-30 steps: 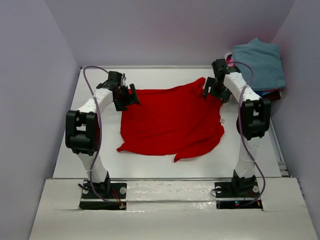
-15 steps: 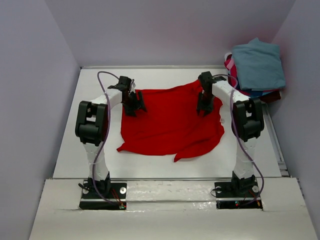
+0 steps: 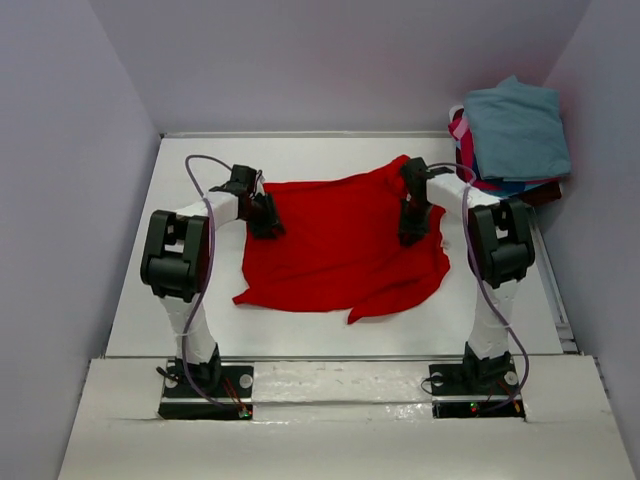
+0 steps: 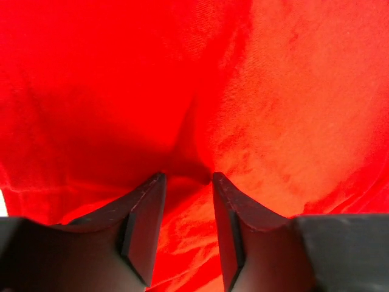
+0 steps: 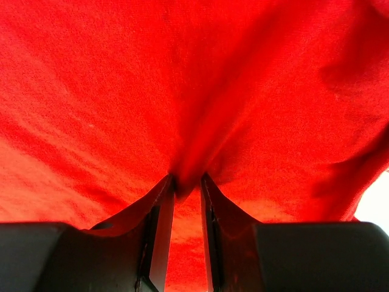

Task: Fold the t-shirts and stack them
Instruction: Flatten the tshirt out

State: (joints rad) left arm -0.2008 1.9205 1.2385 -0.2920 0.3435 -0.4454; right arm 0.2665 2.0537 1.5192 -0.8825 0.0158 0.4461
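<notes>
A bright red t-shirt (image 3: 340, 250) lies spread and wrinkled on the white table (image 3: 145, 290). My left gripper (image 3: 266, 218) presses down on its far left part. In the left wrist view the left gripper (image 4: 187, 176) has its jaws partly apart, with red cloth (image 4: 273, 109) creasing up between the tips. My right gripper (image 3: 412, 224) is down on the shirt's far right part. In the right wrist view the right gripper (image 5: 187, 177) has its jaws narrow, pinching a raised fold of red cloth (image 5: 91, 91).
A pile of t-shirts sits at the back right corner of the table: a teal-blue one (image 3: 515, 125) on top, pink (image 3: 459, 126) and dark maroon (image 3: 545, 190) edges under it. Grey walls close in the left, back and right sides.
Both grippers came inward from the shirt's far corners and dropped onto the cloth. Both sets of jaws have narrowed, the right one onto a fold.
</notes>
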